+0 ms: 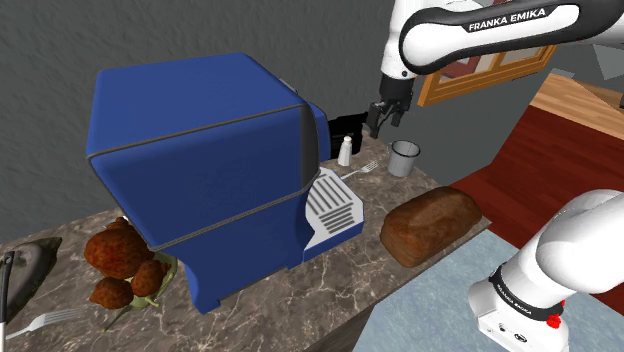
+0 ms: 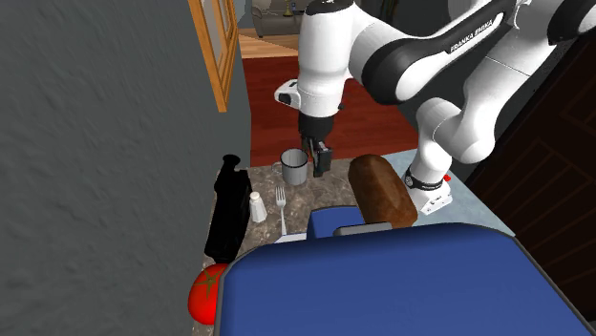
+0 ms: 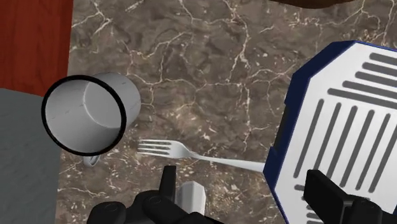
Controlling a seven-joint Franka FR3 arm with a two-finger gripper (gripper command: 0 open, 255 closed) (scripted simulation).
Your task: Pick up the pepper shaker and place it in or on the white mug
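Tool point(image 1: 384, 122) hangs from the down-bent arm over the worktop point(image 1: 375, 195) in the shoulder view, between the small white shaker point(image 1: 345, 151) and the mug point(image 1: 403, 158). In the second exterior view I see the shaker point(image 2: 258, 206) upright beside a fork point(image 2: 282, 205). In the wrist view the fingers are spread, with the shaker point(image 3: 191, 194) just beside one, unclasped.

The shoulder view looks down along the counter point(image 1: 345, 265) from beside the arm point(image 1: 480, 35), with the blue machine point(image 1: 200, 170) near the lens. The second exterior view faces the opposite way, over that machine's top toward the arm. The wrist view looks straight down, close above the counter. All three share the mug point(image 3: 89, 113) and fork point(image 3: 191, 153), just ahead of the fingers point(image 3: 327, 191).
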